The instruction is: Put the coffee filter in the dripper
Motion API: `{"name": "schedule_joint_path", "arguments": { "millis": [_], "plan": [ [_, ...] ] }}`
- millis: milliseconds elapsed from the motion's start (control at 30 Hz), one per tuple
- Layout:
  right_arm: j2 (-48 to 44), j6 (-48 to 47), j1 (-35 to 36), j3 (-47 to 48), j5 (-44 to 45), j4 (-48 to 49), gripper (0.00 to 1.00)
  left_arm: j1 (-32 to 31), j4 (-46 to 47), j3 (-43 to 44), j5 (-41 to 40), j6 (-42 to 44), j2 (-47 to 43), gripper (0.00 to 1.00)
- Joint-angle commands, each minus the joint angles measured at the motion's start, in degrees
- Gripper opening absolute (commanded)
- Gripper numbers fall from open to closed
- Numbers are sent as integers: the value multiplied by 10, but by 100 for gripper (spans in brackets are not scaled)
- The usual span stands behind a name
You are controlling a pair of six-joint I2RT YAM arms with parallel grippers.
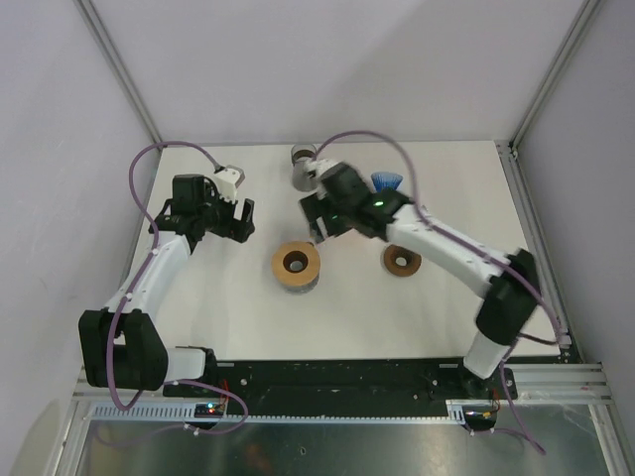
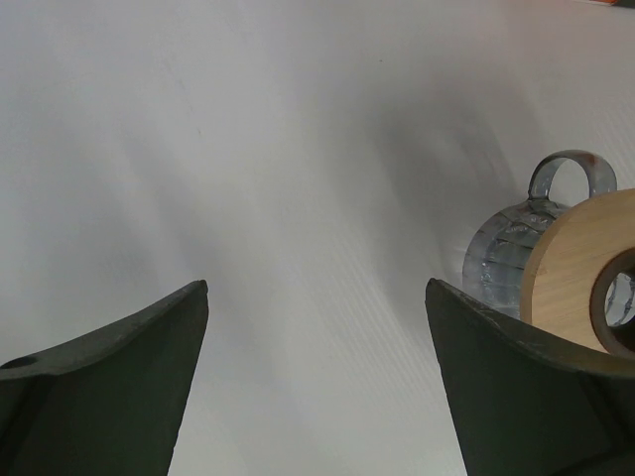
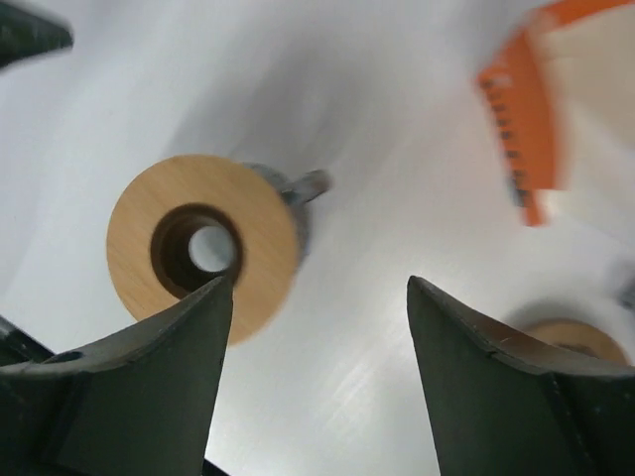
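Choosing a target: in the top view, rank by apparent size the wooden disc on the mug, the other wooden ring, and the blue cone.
1. Wooden disc on the mug, though raised nearer the camera.
2. Wooden ring.
3. Blue cone, partly hidden by the right arm, so unsure.

No text could be read anywhere. The orange strip (image 3: 516, 119) in the right wrist view carried dark marks, perhaps print, but blur made them illegible.

A lab: white panel walls (image 1: 298, 59), aluminium frame (image 1: 119, 69).
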Motion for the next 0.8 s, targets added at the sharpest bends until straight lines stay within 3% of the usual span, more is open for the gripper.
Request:
{"name": "schedule_joint_path", "arguments": {
  "millis": [0,200,333,467,633,700,767],
  "plan": [
    [-131,24,-99,-63,18,40,76,-5,-2,17,10,9,-9,95],
    [-192,42,-259,-186,45,64,82,-6,-1,15,13,7,-10,95],
    [-161,-8,-353,-224,-84,99,90,-5,-2,14,14,7,-10,95],
    [-108,-42,-415,-228,-139,131,93,-5,-2,13,13,9,-12,95],
    [-59,-69,-455,-228,-205,191,91,-5,-2,13,12,9,-10,95],
    [-36,-79,-458,-228,-236,205,87,-6,-1,13,12,8,-9,95],
    [-12,-81,-459,-228,-274,203,75,-5,-1,13,10,8,-9,95]
  ]
}}
